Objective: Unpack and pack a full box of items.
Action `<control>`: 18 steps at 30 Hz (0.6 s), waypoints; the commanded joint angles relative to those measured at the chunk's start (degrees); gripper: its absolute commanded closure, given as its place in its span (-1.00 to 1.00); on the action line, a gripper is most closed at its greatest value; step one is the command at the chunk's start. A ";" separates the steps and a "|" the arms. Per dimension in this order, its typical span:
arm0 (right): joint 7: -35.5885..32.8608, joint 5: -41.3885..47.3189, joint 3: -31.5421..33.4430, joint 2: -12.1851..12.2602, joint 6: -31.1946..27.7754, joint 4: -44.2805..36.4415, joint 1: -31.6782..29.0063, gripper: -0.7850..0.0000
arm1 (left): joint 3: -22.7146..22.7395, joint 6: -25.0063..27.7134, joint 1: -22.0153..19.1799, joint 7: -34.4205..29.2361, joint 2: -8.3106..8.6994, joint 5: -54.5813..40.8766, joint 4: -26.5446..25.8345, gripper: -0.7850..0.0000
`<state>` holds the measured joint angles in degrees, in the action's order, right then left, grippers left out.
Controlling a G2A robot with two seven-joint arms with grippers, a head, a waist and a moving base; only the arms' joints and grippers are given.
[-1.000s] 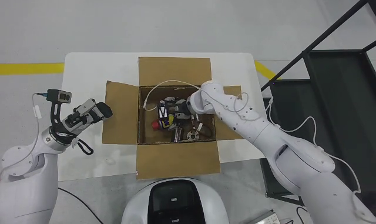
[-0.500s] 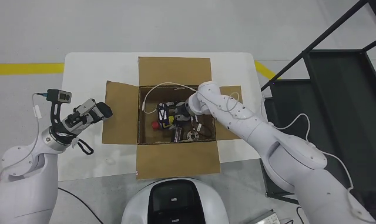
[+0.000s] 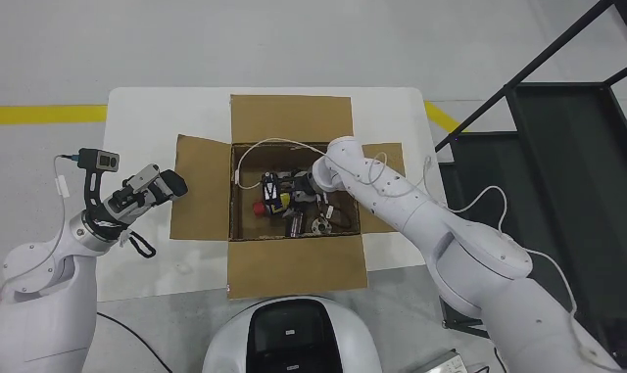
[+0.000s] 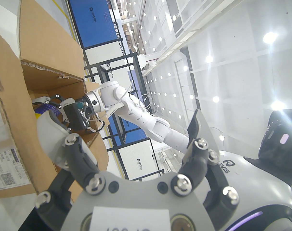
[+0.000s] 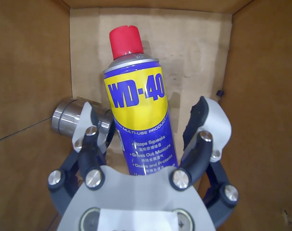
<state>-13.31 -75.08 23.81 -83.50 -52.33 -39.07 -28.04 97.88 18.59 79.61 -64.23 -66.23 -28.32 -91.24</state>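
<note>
- over the last second the right arm has edged a little further down into the open box [image 3: 294, 265], its wrist barely moving sideways. the left arm has not moved.
- the right gripper [image 5: 146, 118] is now released, its jaws spread either side of the spray can [image 5: 138, 90]. the can lies inside the box with its red cap pointing away from the gripper, and the pads do not seem to touch it yet.
- a metal cylinder [image 5: 64, 118] sits just beside the can, close to one finger.
- my read: the unpacking is at the point of lining up a grasp on the can. closing comes next, and the cylinder could get nudged.
- the left gripper [image 3: 162, 185] is released and empty, held over the tabletop [image 3: 167, 118] beside the box's left flap.
- the tabletop is white. around it is grey floor with a yellow line [image 3: 49, 112], and a dark frame [image 3: 549, 128] stands to the right.
</note>
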 commanded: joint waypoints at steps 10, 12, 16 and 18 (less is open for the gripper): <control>-0.03 -1.47 -1.21 -2.63 0.18 4.40 0.96 -0.75 | 0.00 0.00 0.00 0.00 0.00 0.00 0.00 -1.00; -0.03 -1.67 -1.33 -3.03 0.17 5.06 1.09 -0.54 | 0.00 0.00 0.00 0.00 0.00 0.00 0.00 -1.00; 0.19 -2.12 -1.50 -3.72 0.08 6.34 1.39 0.21 | 0.00 0.00 0.00 0.00 0.00 0.00 0.00 -1.00; 0.07 -2.36 -1.59 -4.03 -0.04 6.97 1.54 0.58 | 0.00 0.00 0.00 0.00 0.00 0.00 0.00 -1.00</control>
<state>-13.16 -77.33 22.26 -87.36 -52.32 -32.44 -26.57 97.88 18.59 79.61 -64.23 -66.23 -28.32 -91.24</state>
